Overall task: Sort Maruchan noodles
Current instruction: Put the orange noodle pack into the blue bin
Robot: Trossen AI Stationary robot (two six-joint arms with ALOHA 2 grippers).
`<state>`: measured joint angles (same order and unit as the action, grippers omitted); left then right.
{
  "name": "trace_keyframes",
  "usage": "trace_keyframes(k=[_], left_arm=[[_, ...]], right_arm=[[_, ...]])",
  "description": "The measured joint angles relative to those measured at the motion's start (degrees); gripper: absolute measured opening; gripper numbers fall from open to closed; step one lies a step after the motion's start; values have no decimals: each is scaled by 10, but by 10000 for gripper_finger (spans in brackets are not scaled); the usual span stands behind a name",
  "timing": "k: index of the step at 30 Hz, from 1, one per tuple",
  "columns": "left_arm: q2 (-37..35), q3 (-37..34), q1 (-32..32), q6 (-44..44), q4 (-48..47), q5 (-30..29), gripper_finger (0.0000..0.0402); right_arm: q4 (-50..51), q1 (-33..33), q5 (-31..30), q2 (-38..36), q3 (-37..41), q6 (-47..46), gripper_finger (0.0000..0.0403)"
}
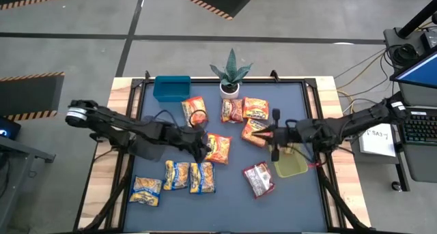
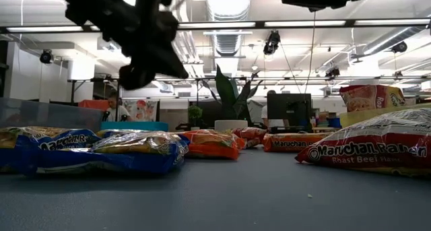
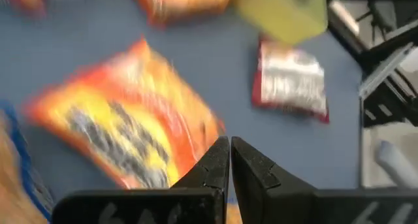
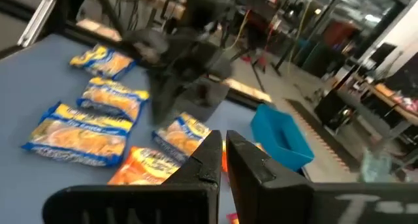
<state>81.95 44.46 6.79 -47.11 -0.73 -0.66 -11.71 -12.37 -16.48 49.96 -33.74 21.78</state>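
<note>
The Maruchan noodles lie flat on the blue mat: orange packets [image 1: 256, 108] in the middle and at the back, three yellow-and-blue packets [image 1: 176, 174] at the near left, and one red-and-white packet [image 1: 259, 179] at the near right. My left gripper [image 1: 203, 149] is shut. It hangs clear above the near edge of an orange packet [image 3: 130, 132], well off the mat in the low view [image 2: 145, 69]. My right gripper [image 1: 264, 133] is shut and points level toward the table's left, high above another orange packet [image 1: 254, 133].
A blue bin [image 1: 171, 88] stands at the back left and a yellow-green bin [image 1: 290, 166] at the right, below my right arm. A small potted plant [image 1: 231, 76] stands at the far edge. Bare mat shows along the near middle [image 1: 232, 200].
</note>
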Motion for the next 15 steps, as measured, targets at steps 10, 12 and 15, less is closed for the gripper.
trace_keyframes(k=[10, 12, 15], left_arm=[[45, 53, -1, -153, -134, 60, 24], [48, 53, -4, -168, -137, 60, 44], [50, 53, -17, -175, -136, 58, 84]], right_arm=[[-4, 43, 33, -87, 41, 17, 12], [-6, 43, 36, -96, 45, 23, 12], [-7, 43, 36, -103, 49, 29, 12]])
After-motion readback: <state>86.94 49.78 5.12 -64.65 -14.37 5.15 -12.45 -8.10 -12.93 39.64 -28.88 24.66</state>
